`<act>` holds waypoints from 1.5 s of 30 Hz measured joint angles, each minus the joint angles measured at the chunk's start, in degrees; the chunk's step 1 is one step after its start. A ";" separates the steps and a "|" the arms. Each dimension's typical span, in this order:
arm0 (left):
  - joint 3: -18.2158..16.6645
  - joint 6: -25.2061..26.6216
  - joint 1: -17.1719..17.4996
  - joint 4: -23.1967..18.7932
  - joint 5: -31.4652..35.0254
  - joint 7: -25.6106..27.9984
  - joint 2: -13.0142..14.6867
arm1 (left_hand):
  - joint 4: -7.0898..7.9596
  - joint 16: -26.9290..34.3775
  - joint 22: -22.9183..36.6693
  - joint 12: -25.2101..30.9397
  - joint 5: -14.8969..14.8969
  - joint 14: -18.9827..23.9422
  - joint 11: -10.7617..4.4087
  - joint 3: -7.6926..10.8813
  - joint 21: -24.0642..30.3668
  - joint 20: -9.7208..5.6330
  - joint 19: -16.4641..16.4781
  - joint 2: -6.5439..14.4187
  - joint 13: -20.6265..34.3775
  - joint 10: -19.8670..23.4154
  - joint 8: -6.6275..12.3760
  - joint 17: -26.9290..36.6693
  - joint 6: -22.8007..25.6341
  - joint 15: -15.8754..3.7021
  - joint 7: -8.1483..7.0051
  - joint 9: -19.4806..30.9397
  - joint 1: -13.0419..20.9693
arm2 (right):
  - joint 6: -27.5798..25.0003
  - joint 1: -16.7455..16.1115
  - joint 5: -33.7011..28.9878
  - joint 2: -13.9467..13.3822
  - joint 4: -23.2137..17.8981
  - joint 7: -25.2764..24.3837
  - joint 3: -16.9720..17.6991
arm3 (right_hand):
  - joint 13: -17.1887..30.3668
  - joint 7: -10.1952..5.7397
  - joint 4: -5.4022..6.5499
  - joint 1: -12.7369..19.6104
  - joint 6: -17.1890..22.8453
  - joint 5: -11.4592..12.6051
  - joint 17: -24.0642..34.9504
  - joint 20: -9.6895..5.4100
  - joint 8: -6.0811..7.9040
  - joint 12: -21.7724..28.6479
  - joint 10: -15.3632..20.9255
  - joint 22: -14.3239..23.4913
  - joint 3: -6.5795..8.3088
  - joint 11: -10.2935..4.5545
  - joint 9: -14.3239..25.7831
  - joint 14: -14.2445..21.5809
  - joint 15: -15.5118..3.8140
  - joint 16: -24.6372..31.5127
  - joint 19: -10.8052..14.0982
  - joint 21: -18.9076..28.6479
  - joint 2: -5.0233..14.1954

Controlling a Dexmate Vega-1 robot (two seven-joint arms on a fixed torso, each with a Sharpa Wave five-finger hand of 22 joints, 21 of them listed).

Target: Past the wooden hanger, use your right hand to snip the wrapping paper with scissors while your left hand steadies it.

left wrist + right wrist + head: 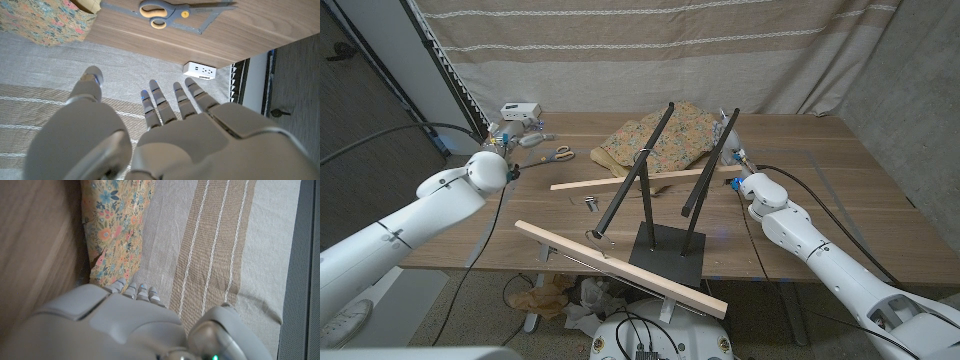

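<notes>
The floral wrapping paper (660, 140) lies crumpled at the back middle of the table, behind a black stand (665, 250) with two slanted black rods. Orange-handled scissors (557, 153) lie on the table to the paper's left, blades closed. My left hand (505, 140) hovers near the table's back left, short of the scissors (162, 9); its fingers (165, 102) are spread and hold nothing. My right hand (728, 135) is at the paper's right edge. Its fingers (135, 291) reach toward the floral paper (117, 225) and hold nothing.
Two long wooden slats lie on the table: one (640, 178) in front of the paper, one (620, 268) slanting across the front edge. Small metal clips (590, 201) sit between them. A white power box (520, 111) stands at the back left corner. A striped curtain hangs behind the table.
</notes>
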 measured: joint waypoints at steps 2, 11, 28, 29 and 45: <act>0.71 1.33 -0.52 -0.44 0.74 -0.01 0.23 | 0.13 0.00 0.00 -0.43 0.28 0.00 -0.13 -0.64 0.00 0.01 -0.01 -0.31 0.00 -0.95 -0.01 0.00 -0.31 0.00 -0.22 0.24 0.31 | -0.08 0.01 -0.12 -0.11 -0.12 0.08 -0.07 | 0.00 0.00 0.00 0.00 0.00 0.19 0.00 0.00 0.00 0.00 0.00 -0.08 0.00 0.00 0.00 0.00 0.00 0.00 0.00 0.00 0.00; 6.18 9.26 -4.14 -2.02 7.88 2.29 -0.13 | 0.97 0.34 -0.01 -0.45 1.40 0.34 -0.17 -2.55 0.00 -0.31 0.31 -0.08 0.54 -1.28 0.07 0.28 0.51 0.07 -0.12 0.79 0.53 | -0.18 0.04 -0.51 -0.34 -0.66 0.14 -0.23 | 0.00 0.00 0.00 0.00 0.00 0.19 0.00 0.00 0.00 0.00 0.31 -0.07 0.00 -0.31 0.00 0.00 0.00 0.00 0.00 0.00 0.00; 14.20 15.74 -9.65 0.03 17.98 1.53 -2.04 | 1.24 1.18 0.26 0.46 2.79 3.09 -0.28 -4.88 0.23 0.05 1.38 0.64 1.33 1.81 0.91 0.78 2.39 -0.02 -0.15 1.73 1.25 | 0.44 -0.07 -0.66 -0.34 -0.89 -0.08 0.11 | 0.00 -0.31 0.00 0.22 0.31 0.19 0.00 0.00 0.00 0.45 0.82 -0.06 0.00 -0.41 0.00 0.00 0.00 0.00 0.00 0.00 0.22; 14.25 15.74 -9.74 0.11 18.06 1.35 -2.05 | 1.24 1.18 0.26 0.67 3.06 3.38 -0.33 -4.88 0.23 -0.25 1.68 0.95 1.51 2.25 1.12 0.80 2.96 0.00 -0.19 1.85 1.56 | 0.54 -0.07 -0.68 -0.34 -0.90 -0.08 0.14 | 0.00 -0.31 0.01 0.22 0.31 0.19 0.00 0.00 0.00 0.45 0.82 -0.07 0.00 -0.41 0.00 -0.02 -0.02 0.00 0.00 0.00 0.22; 18.25 16.94 -14.17 3.67 21.33 -5.18 -2.55 | 0.99 1.17 0.26 0.89 3.06 4.14 -0.46 -4.63 0.46 0.00 2.05 1.88 1.87 3.93 1.56 1.07 4.18 0.02 -0.32 2.12 3.84 | 1.98 -0.83 1.22 -0.47 -1.19 1.42 1.39 | 0.29 -2.12 -0.50 0.61 5.79 0.62 0.00 0.53 1.31 2.13 6.10 -0.06 -0.51 -1.49 0.00 0.10 -0.77 0.00 0.11 0.00 0.61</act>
